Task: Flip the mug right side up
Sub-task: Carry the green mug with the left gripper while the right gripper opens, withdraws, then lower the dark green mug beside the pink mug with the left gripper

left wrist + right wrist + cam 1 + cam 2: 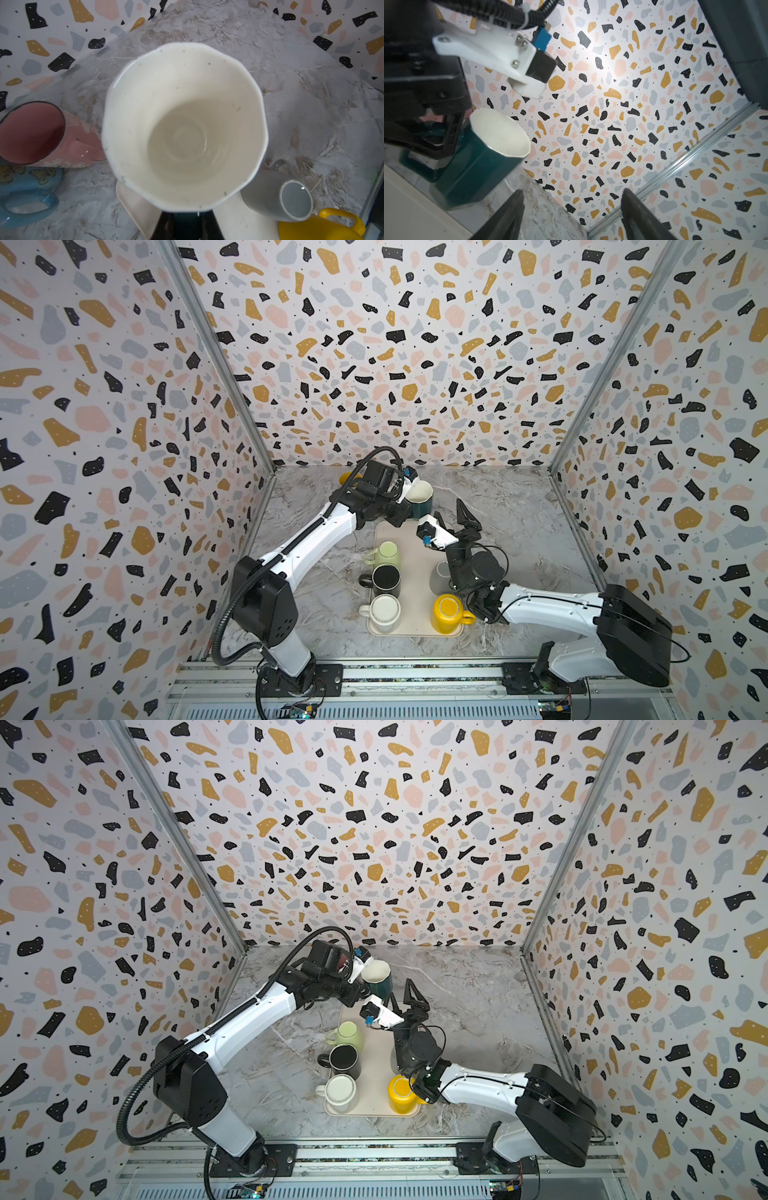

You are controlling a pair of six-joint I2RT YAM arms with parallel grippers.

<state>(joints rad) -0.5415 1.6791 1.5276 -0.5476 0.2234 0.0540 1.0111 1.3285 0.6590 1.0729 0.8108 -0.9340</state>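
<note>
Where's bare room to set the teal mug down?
Widest: bare marble table between the tray and the right wall. Also the tray's middle strip, beside the yellow mug. Crowded: the tray's left side, with green mug, black mug, white mug in a row; and left of the teal mug, where pink mug and blue mug sit close.

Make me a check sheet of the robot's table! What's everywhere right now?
Surface: marble-look table with a cream tray on it.
Job's things: teal mug, opening facing up.
Clutter: green mug, black mug, white mug, yellow mug and grey mug on the tray; pink mug standing upright, blue butterfly mug beside it.
Hands: left hand shut on the teal mug; right hand open, empty.
Cables: black hose loops off the left arm.
Surroundings: terrazzo walls, metal rail in front.
</note>
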